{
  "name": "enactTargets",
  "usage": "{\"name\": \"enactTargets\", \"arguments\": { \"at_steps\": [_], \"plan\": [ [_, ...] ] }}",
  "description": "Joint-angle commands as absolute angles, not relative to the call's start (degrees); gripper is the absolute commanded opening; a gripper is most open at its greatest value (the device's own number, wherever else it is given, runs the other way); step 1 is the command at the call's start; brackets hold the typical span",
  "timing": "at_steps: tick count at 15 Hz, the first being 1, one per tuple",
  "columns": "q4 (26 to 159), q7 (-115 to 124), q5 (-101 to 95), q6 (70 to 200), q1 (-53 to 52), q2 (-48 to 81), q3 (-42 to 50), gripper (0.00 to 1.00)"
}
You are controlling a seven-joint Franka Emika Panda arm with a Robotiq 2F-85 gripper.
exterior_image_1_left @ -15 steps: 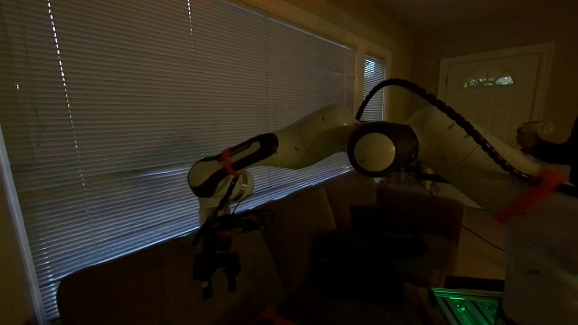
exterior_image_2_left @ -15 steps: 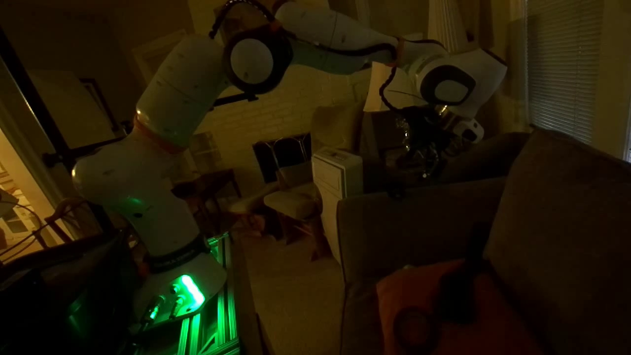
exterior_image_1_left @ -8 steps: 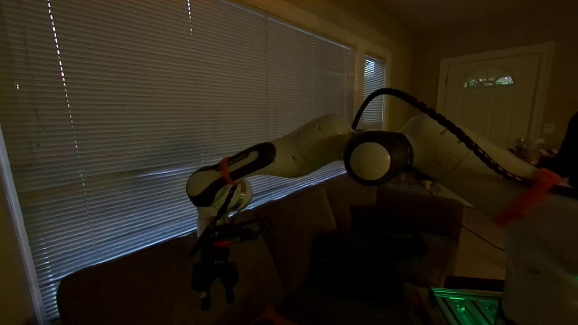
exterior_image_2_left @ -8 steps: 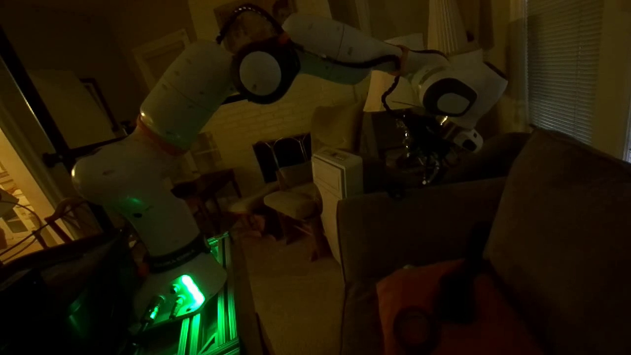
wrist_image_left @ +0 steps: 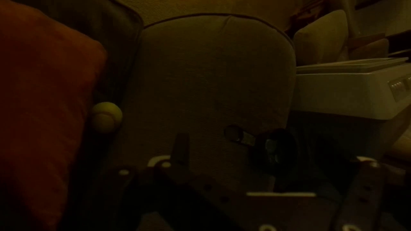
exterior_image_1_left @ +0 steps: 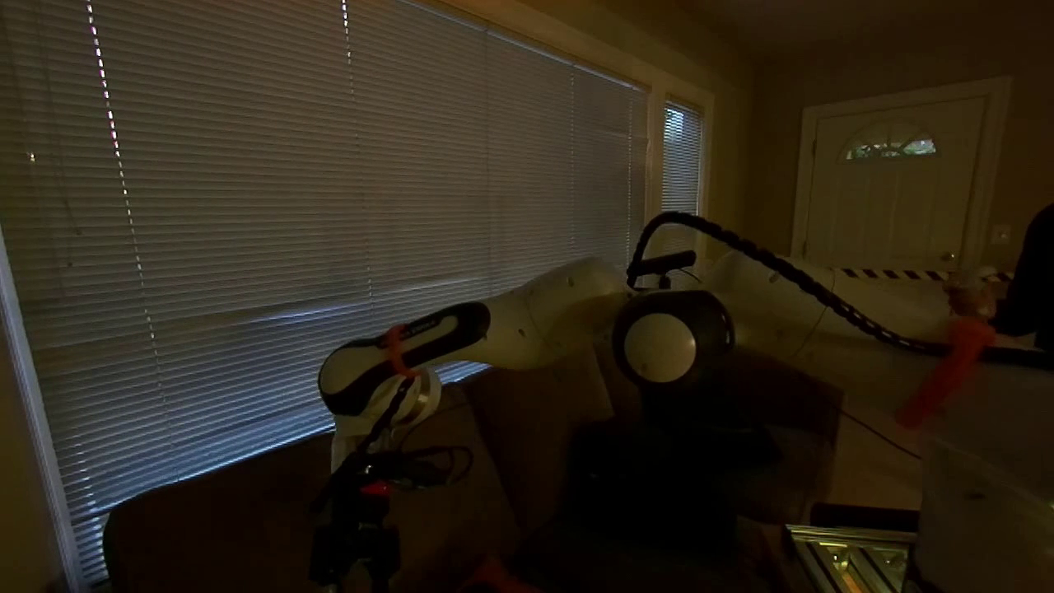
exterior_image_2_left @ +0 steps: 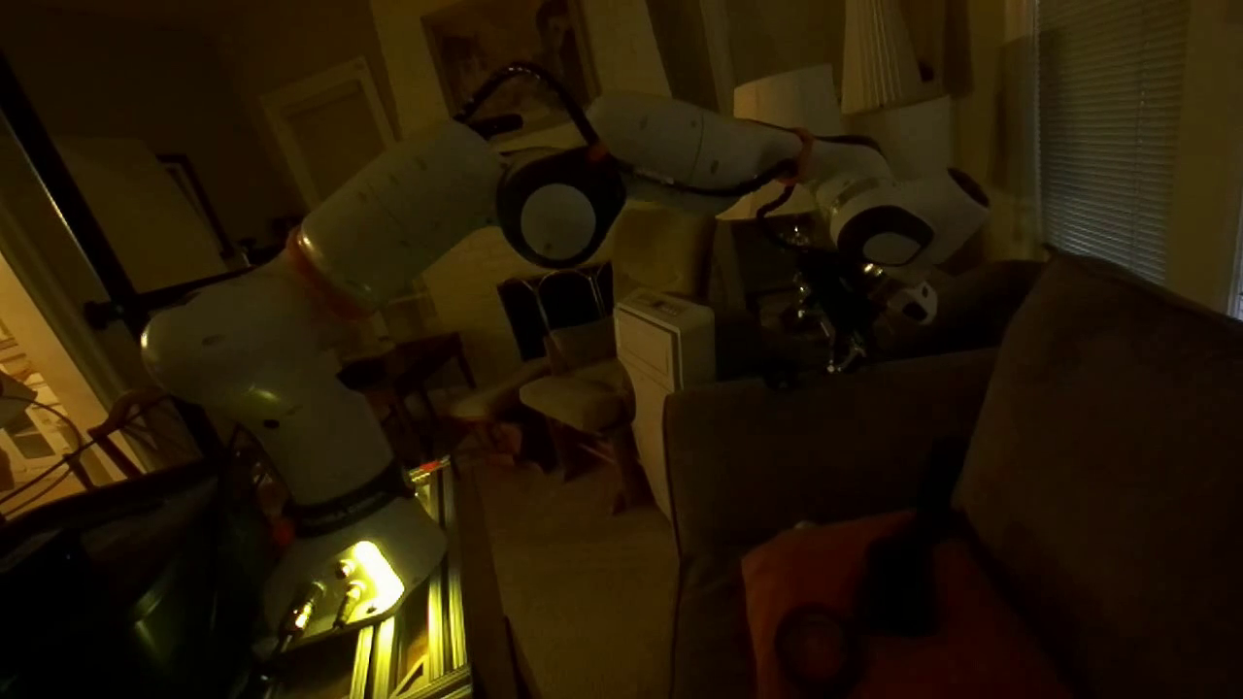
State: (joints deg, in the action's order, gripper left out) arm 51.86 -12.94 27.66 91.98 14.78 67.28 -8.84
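My gripper [wrist_image_left: 253, 141] is open and empty in the wrist view, with its fingers wide apart. Below it, a dark object [wrist_image_left: 277, 149] with a round part and a short strap-like or handle-like end lies at the edge of the brown sofa arm [wrist_image_left: 208, 73]. Its exact shape is too dark to tell. The gripper also shows in both exterior views, above the sofa arm [exterior_image_2_left: 843, 361] and at the lower frame edge [exterior_image_1_left: 356, 576]. A yellow-green tennis ball [wrist_image_left: 106, 117] rests between the sofa arm and an orange cushion [wrist_image_left: 41, 96].
A white boxy appliance [exterior_image_2_left: 665, 340] stands beside the sofa arm. A black object [exterior_image_2_left: 898, 582] lies on the orange cushion. A sofa backrest [exterior_image_2_left: 1107, 466] rises near the window blinds [exterior_image_1_left: 329, 206]. A person's dark sleeve [exterior_image_1_left: 1033, 280] shows at the frame edge. The room is dim.
The arm has lowered, bringing the gripper down toward the sofa arm and slightly left in an exterior view. The base light has changed from green to yellow-white.
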Motion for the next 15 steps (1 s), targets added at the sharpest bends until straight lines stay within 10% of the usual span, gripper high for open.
{"name": "enactTargets", "arguments": {
  "at_steps": [1,15],
  "plan": [
    [42.25,-13.68,28.99,87.77,15.52,74.81,-11.88,1.0],
    [34.73,-13.25,28.39,80.05,14.23,80.8,-14.67,1.0]
  ]
}}
